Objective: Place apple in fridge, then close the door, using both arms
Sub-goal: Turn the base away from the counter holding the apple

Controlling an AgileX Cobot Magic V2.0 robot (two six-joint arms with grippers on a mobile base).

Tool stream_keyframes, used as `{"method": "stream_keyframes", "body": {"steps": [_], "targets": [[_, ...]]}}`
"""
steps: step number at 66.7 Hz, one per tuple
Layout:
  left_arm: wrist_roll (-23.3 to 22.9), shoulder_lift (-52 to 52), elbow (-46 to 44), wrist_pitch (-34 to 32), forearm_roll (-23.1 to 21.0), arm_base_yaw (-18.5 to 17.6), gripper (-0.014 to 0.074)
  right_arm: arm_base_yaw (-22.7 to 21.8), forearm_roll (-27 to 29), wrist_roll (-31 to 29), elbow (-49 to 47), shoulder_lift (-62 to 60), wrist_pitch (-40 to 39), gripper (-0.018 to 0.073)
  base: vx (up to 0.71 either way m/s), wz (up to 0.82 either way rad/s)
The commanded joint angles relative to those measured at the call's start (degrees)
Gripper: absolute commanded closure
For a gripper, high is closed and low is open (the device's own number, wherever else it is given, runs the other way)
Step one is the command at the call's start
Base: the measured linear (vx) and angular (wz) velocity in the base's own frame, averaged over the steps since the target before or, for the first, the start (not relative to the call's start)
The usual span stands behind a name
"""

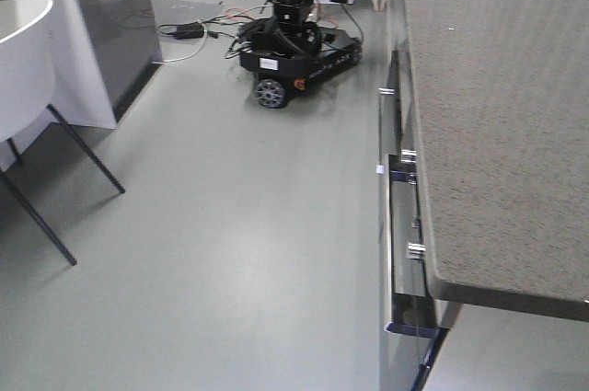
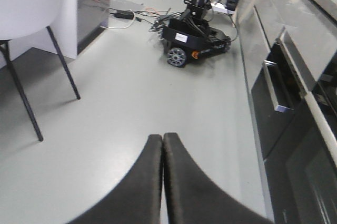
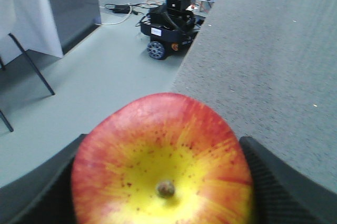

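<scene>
One wheeled robot (image 1: 294,51) is seen on the grey floor (image 1: 230,225) beside a speckled counter (image 1: 497,133) in the front view, the left gripper (image 2: 162,138) is shown with jaws pressed together above the floor, and the apple (image 3: 163,171) is clamped, stem dimple towards the camera, between the jaws of the right gripper (image 3: 160,147) near the counter edge.

A grey speckled stone table (image 1: 497,115) runs along the right, with dark drawer fronts with metal handles (image 2: 266,113) below it. On the pale grey floor (image 1: 230,225) stand a white chair with thin black legs (image 1: 23,60) and a black wheeled cart (image 1: 299,55) beside loose cables (image 1: 216,28).
</scene>
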Motion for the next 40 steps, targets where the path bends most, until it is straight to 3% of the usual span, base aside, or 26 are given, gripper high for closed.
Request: {"method": "stream_keyframes", "body": {"steps": [1,40], "targets": [[0.0,-0.9,1.0,-4.4,0.0,-0.1,0.0602,0.1,0.6,0.1,-1.3,0.4,-5.0,0.0386,0.0,0.31],[0.0,-0.9,1.0,-4.4,0.0,-0.1,0.0602,0.1,0.6,0.1,-1.3,0.4,-5.0,0.0386,0.01,0.29]]}}
